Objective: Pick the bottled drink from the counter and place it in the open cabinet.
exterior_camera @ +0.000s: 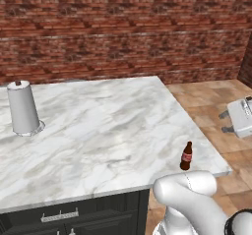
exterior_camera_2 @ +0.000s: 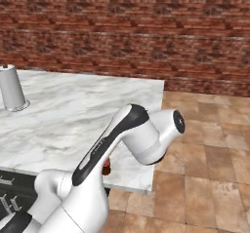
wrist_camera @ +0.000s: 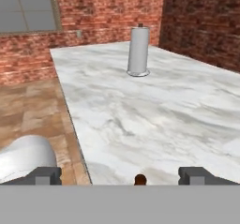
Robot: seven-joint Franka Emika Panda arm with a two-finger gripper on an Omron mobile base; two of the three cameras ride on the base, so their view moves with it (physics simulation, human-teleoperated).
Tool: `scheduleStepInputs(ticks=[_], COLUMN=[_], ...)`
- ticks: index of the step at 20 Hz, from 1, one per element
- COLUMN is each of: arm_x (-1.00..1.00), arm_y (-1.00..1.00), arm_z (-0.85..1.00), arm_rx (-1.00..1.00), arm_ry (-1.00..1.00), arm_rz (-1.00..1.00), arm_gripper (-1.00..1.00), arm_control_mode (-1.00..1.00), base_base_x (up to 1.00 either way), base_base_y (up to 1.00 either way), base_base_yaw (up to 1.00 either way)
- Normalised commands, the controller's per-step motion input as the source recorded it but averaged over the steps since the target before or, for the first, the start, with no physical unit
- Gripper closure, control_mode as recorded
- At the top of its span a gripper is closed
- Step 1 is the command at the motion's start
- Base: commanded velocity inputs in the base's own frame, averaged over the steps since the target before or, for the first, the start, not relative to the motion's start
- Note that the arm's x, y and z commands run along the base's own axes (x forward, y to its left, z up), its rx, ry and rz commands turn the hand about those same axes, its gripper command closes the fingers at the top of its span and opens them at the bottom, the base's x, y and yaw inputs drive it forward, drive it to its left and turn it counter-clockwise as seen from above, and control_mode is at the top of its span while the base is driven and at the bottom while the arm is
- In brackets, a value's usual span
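I see the bottle (exterior_camera: 186, 156) standing upright near the front right corner of the desk (exterior_camera: 103, 131), close to both edges. In the right base view the bottle (exterior_camera_2: 106, 167) is mostly hidden behind the arm's forearm; only its lower part with a bit of red shows. In the hand view its brown cap (wrist_camera: 139, 179) sits at the bottom edge, between the two fingertips (wrist_camera: 46, 175).

The jaws (wrist_camera: 123, 176) are spread wide, one tip on each side of the cap, touching nothing that I can see.

A paper-towel roll (exterior_camera: 22, 108) stands upright on its round base at the far left of the desk, well apart from the bottle. The marble between roll and bottle is bare. A white robot hand (exterior_camera: 241, 117) appears at the right edge of the left base view, over the floor area beyond the desk; I cannot tell what carries it.

The desk is white marble with grey veins over black drawer fronts (exterior_camera: 74, 214) with silver handles. A red brick wall (exterior_camera: 123, 27) runs behind it. The floor (exterior_camera_2: 205, 144) is brown tile. The hand view shows a grey-paned window (wrist_camera: 27, 7) in the brick wall.

The bottle carries a red label; its writing is too small to read.
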Motion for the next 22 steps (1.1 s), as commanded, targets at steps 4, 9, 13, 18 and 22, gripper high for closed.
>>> scheduleStepInputs(ticks=[4, 9, 13, 18, 22], arm_x=[0.15, 0.00, 0.00, 0.00, 0.00], arm_y=[0.00, 0.00, 0.00, 0.00, 0.00], arm_z=[-0.07, -0.04, -0.35, -0.63, -0.73], arm_rx=[0.00, 0.00, -0.06, -0.08, -0.04], arm_ry=[0.04, 0.01, 0.00, 0.00, 0.00], arm_rz=[0.20, 0.05, 0.00, 0.00, 0.00], arm_gripper=[-1.00, -1.00, -1.00, -1.00, -1.00], arm_control_mode=[-1.00, -1.00, -1.00, -1.00, -1.00], base_base_x=[0.00, 0.00, 0.00, 0.00, 0.00], base_base_y=[0.00, 0.00, 0.00, 0.00, 0.00], base_base_yaw=[0.00, 0.00, 0.00, 0.00, 0.00])
